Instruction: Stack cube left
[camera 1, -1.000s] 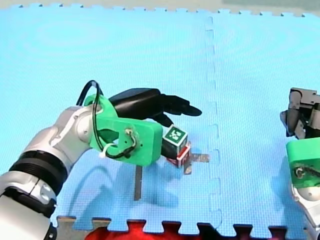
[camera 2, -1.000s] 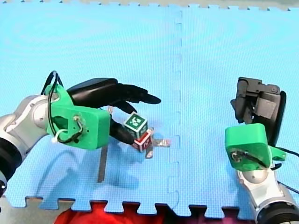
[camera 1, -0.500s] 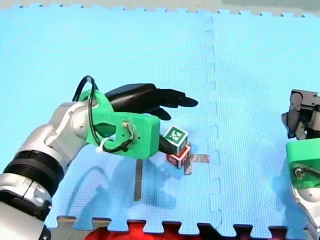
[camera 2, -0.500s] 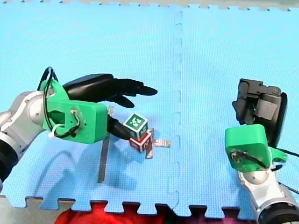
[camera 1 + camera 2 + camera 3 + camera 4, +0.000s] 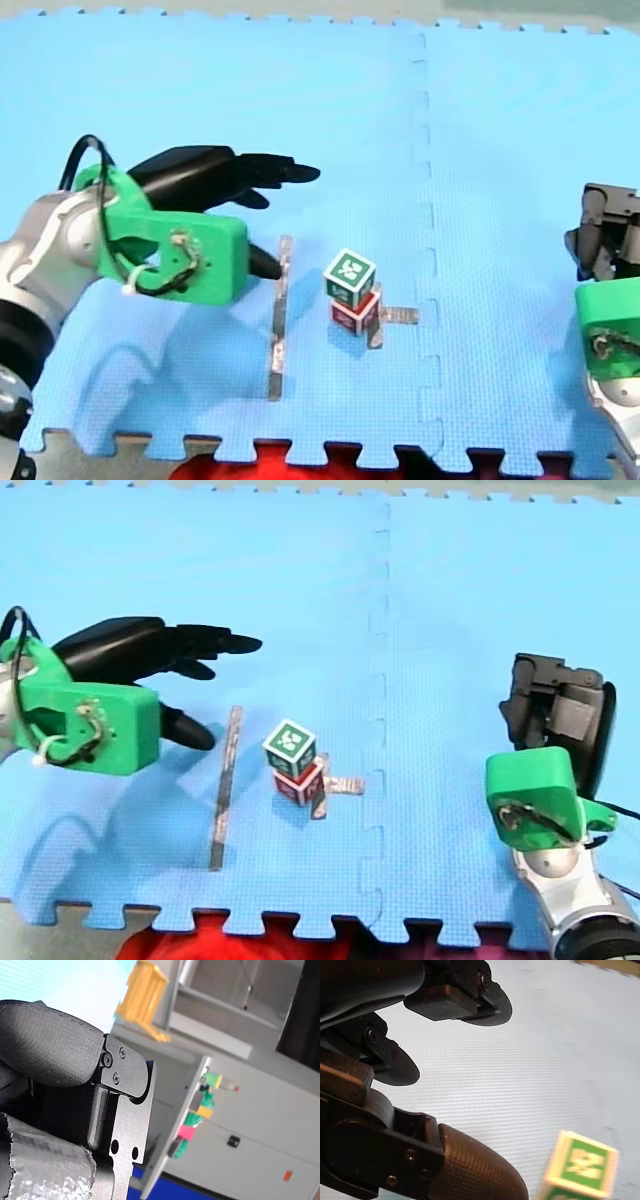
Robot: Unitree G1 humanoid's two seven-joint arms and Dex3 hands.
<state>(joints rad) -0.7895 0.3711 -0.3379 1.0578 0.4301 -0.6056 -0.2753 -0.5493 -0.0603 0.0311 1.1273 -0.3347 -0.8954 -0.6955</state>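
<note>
A green cube (image 5: 351, 273) with a white patterned top sits on a red cube (image 5: 355, 313) near the middle of the blue foam mat (image 5: 300, 90). It sits turned a little on the red one. My left hand (image 5: 275, 215) hovers to the left of the stack, well apart from it, holding nothing. My right hand (image 5: 550, 715) is at the mat's right edge with its fingers curled and nothing in them. The second wrist view has black fingers (image 5: 455, 1002) over the mat and the green cube (image 5: 580, 1165) beyond them.
A long grey tape strip (image 5: 278, 315) lies on the mat between my left hand and the stack. A short strip (image 5: 398, 316) lies beside the red cube. A jigsaw seam (image 5: 430, 250) crosses the mat right of the stack. Red cloth (image 5: 270, 470) borders the mat's front edge.
My left hand has pulled away to the left from the green cube, uncovering the long tape strip. The green cube stays on the red one. The right hand has not moved.
</note>
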